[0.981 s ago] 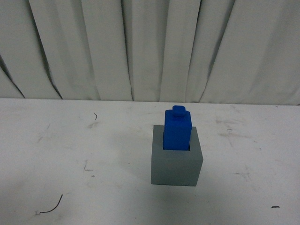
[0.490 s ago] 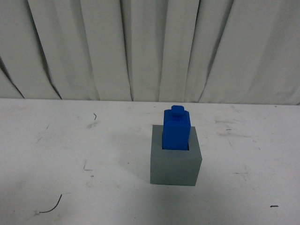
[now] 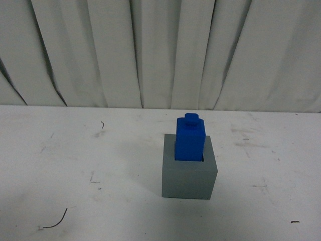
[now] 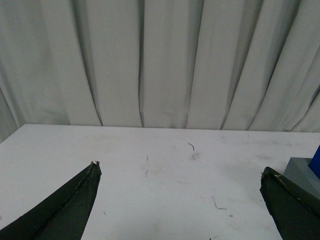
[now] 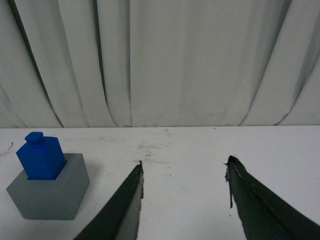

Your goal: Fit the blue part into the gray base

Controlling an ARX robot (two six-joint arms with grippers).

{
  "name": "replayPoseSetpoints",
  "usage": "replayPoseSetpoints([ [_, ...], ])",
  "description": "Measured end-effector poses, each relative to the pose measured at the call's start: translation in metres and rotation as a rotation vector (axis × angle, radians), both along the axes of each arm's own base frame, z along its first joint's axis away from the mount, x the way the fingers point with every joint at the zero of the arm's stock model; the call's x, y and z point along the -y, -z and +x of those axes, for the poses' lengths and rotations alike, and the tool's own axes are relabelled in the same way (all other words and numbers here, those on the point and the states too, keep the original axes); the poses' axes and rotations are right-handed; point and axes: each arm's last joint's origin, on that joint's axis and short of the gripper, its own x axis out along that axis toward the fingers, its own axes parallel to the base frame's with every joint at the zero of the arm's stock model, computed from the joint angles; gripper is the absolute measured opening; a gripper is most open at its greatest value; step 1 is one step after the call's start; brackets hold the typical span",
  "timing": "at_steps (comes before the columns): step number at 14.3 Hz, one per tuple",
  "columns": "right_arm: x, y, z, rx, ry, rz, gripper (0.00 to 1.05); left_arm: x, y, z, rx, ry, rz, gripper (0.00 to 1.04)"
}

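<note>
Blue part (image 3: 190, 139) lower end hidden inside gray base (image 3: 189, 175) recess; depth untellable. Left wrist view: both blocks cut by frame edge. Both hands' fingers cropped; arms absent from front view.

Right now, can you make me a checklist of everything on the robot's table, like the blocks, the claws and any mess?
Surface: white tabletop with dark scuffs and smudges.
Job's things: bright blue matte rectangular block stands upright in the recess of the plain matte gray cube, its upper part and knob sticking out.
Clutter: a thin dark curved strand near the front left, small dark specks elsewhere.
End effectors: left end effector open, holding nothing; right end effector open, holding nothing; both apart from the blocks.
Cables: nothing seen.
Surroundings: pleated white curtain behind the table.
</note>
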Motion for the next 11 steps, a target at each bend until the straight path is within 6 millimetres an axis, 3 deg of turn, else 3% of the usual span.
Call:
replayPoseSetpoints([
  [4,0.0000,-0.0001,0.0000,0.000,0.000,0.001,1.00,0.0000,0.0000,0.0000,0.000,0.000,0.000,0.98],
  [11,0.0000,0.0000,0.0000,0.000,0.000,0.001,0.98,0.0000,0.0000,0.0000,0.000,0.000,0.000,0.98],
])
